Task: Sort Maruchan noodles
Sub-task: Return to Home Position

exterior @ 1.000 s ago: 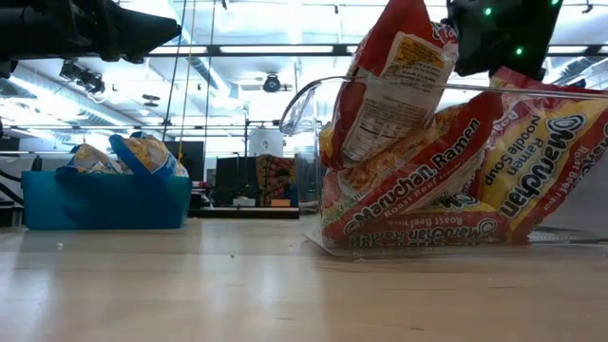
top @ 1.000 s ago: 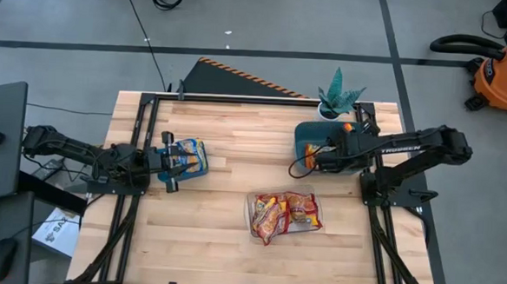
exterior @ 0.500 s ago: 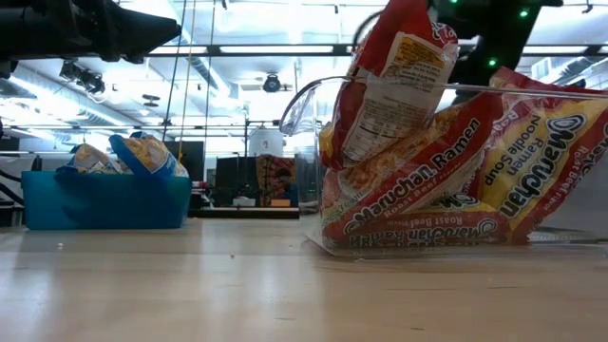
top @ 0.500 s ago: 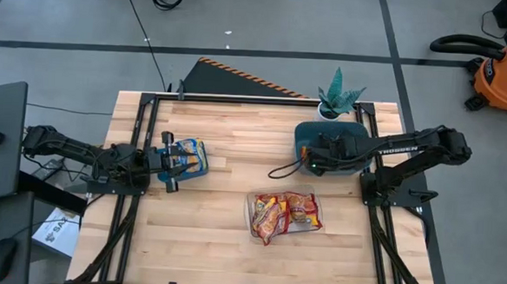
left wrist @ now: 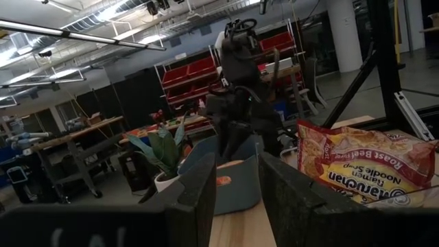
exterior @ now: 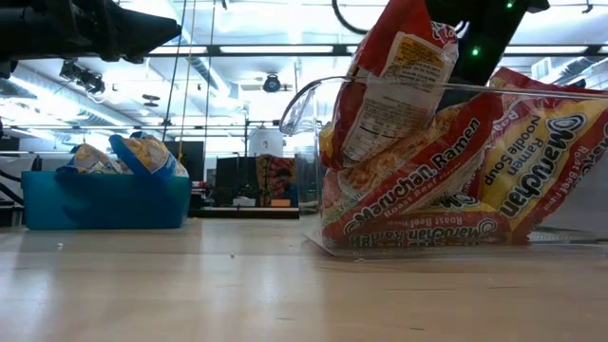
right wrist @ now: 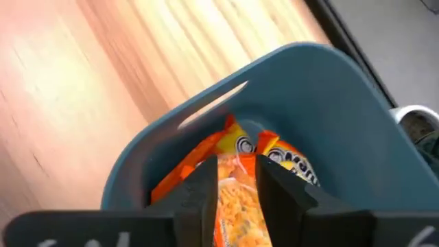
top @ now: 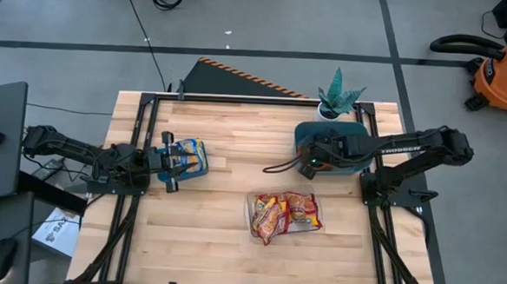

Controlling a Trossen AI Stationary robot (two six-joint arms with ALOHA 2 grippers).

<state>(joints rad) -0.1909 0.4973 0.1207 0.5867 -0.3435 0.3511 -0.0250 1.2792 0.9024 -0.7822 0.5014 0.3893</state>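
Maruchan noodles lie in three places. Red-trim packets [top: 286, 213] stand heaped in a clear container [exterior: 309, 100] at the table's middle. Blue-trim packets [top: 192, 156] fill a blue bin [exterior: 104, 201] at the left. Orange-trim packets [right wrist: 288, 161] lie in a blue-grey bin [right wrist: 329, 103] at the far right. My right gripper [right wrist: 238, 185] slants down over that bin [top: 348, 130], its fingers apart. My left gripper [top: 169, 162] hangs part open above the blue-trim packets, nothing between its fingers [left wrist: 199, 199]. My right gripper comes at the blue-grey bin from above, slanting down. An orange-trim packet [right wrist: 236, 199] shows in the gap between its fingers. I cannot tell whether the fingers touch it; the packet lies inside the bin with the others.
A potted plant [top: 336, 96] stands at the table's far edge beside the blue-grey bin. A black cable [top: 280, 167] loops from the right gripper over the wood. Bare wood spreads along the near side and between the bins. An orange shop vacuum [top: 505, 73] sits on the floor.
My right gripper has tipped downward and shifted a little toward the table's left over the blue-grey bin. Its cable loop has swung out to the left with it. An orange patch at the bin's far rim is now hidden under the arm.
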